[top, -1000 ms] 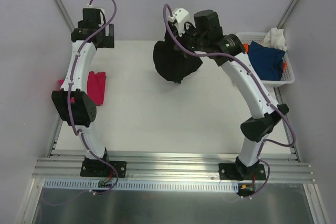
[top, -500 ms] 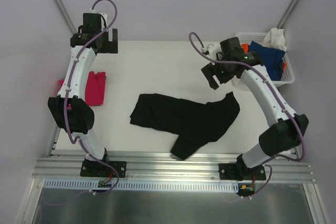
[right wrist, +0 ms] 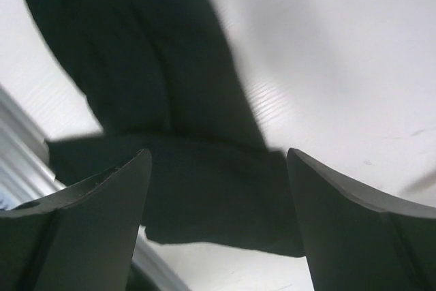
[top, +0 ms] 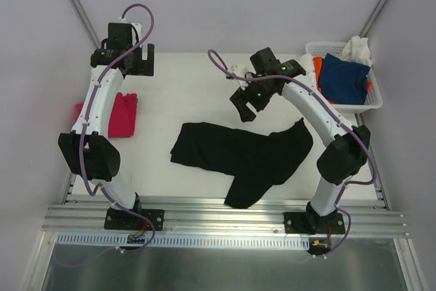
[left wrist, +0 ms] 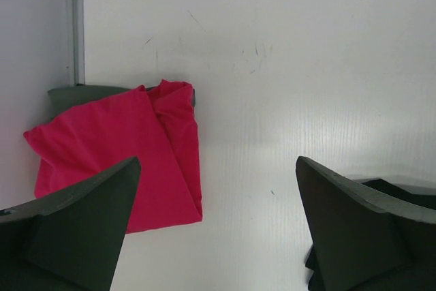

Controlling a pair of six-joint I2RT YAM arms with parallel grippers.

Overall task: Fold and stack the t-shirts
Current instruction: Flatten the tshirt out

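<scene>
- Black t-shirt (top: 238,151) lies crumpled mid-desk (top: 191,86), unfolded. Long axis runs left-right, with one lobe pointing at the near edge.
- Risk: the layers are bunched, so a pinch may catch two plies, and dragging nearer could slide it off.
- Right end effector (right wrist: 218,155) spread, empty, hovering above it.
- Left end effector (left wrist: 218,161) spread, empty, near folded pink t-shirt (top: 122,114).

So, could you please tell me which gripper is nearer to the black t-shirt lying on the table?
Right. The right gripper hangs open just past the far edge of the black t-shirt; the left gripper is open at the far-left corner, beyond the pink t-shirt.
</scene>
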